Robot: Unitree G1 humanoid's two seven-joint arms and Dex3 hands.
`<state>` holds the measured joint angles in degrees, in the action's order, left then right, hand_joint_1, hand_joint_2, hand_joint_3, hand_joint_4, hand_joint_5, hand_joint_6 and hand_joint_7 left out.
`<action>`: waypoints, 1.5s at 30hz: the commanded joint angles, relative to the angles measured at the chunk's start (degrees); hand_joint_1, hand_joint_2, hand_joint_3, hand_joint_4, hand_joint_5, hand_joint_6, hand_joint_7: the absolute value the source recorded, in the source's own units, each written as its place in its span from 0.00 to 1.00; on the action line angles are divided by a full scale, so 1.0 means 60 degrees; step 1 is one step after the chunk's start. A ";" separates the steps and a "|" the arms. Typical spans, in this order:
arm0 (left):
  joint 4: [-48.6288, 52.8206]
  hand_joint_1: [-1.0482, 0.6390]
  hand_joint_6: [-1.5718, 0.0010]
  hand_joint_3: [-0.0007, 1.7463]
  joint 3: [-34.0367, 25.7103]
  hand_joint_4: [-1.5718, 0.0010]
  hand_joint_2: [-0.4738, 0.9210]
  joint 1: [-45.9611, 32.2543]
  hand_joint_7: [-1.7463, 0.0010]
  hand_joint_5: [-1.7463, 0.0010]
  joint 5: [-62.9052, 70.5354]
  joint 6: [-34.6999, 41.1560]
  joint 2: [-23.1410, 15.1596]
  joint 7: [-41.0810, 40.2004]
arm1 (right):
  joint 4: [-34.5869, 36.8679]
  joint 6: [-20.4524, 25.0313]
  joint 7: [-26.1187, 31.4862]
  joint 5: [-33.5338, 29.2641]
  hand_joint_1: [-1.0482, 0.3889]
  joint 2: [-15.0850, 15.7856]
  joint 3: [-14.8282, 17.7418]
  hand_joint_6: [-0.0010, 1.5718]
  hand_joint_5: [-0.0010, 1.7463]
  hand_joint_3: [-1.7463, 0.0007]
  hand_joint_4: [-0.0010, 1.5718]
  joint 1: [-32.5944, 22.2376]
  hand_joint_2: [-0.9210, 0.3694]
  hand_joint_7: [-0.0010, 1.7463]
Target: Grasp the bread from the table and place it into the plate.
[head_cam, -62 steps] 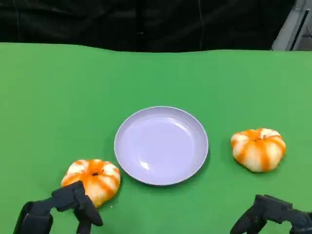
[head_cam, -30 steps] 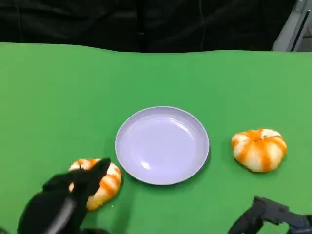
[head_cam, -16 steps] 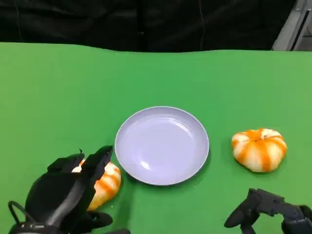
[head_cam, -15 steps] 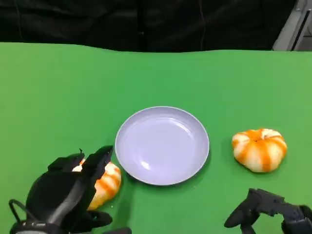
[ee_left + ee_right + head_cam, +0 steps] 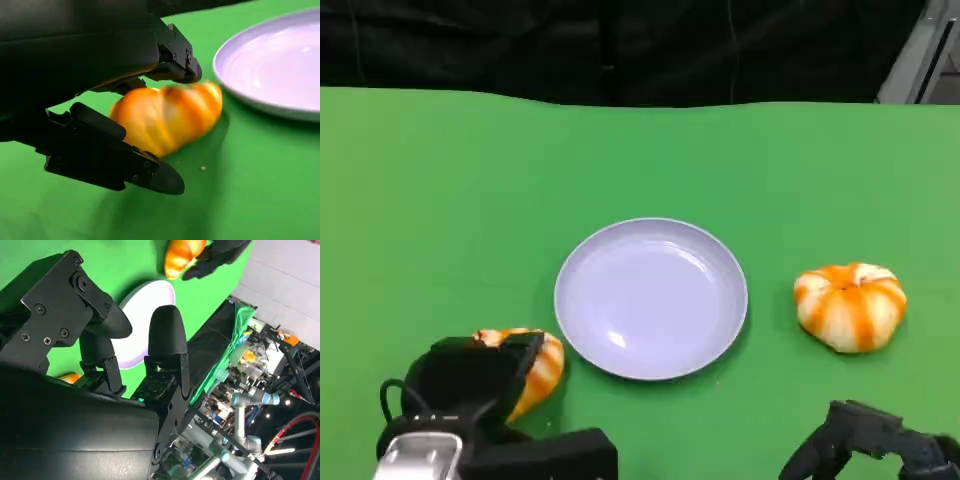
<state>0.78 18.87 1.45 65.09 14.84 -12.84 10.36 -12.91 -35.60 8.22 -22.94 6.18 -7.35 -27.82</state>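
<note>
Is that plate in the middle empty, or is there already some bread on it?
Empty. The plate shows only its bare lavender surface; both bread pieces lie on the green cloth.

Left hand (image 5: 470, 385): matte black, blocky shell with flat top face and squared edges. Thin black cable looped at the outer side. Silver forearm section (image 5: 418, 458) behind the shell, followed by a black rectangular segment. Fingers (image 5: 150, 175) black, thick, ending in smooth rounded tips; angular housing plates above, fastened with small round screws.

Right hand (image 5: 860, 440): matte black, slimmer profile, angular linked segments with bevelled edges. Fingers (image 5: 167, 337) black, cylindrical, with domed glossy tips. Flat angular side plate carrying several recessed round screws. Small ribbed or textured black panel at the finger bases. Broad smooth black shell below.
</note>
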 commanded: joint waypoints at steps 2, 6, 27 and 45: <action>0.1357 0.44 0.49 0.09 0.0139 0.55 1.00 0.0405 0.92 0.72 -0.0721 -0.0100 -0.0106 -0.0736 | -0.0304 0.0050 0.0033 -0.0114 0.76 0.0019 0.0028 0.53 0.86 0.18 0.50 -0.0218 0.50 0.68; 0.1572 0.51 0.51 0.07 -0.0007 0.52 1.00 0.0180 0.28 0.06 -0.1480 -0.1191 -0.0372 -0.2513 | -0.0368 0.0037 0.0072 -0.0185 0.76 0.0029 0.0052 0.53 0.86 0.18 0.51 -0.0241 0.50 0.68; 0.0755 0.54 0.48 0.84 -0.0393 0.40 0.53 -0.0146 0.12 0.00 -0.2361 -0.5328 -0.0672 -0.8469 | -0.0407 0.0175 0.0109 -0.0240 0.78 -0.0007 -0.0068 0.54 0.84 0.18 0.51 -0.0217 0.51 0.67; 0.3760 0.43 0.67 0.23 0.1430 0.70 0.93 0.3270 0.80 0.51 -0.2392 -0.4402 0.0632 -0.5475 | -0.0369 0.0008 0.0363 -0.0608 0.77 0.0038 -0.0149 0.56 0.83 0.17 0.53 -0.0328 0.53 0.64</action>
<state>24.29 26.35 19.85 50.92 -15.64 -8.60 -30.39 -14.73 -33.80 10.04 -24.98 5.93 -7.53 -29.00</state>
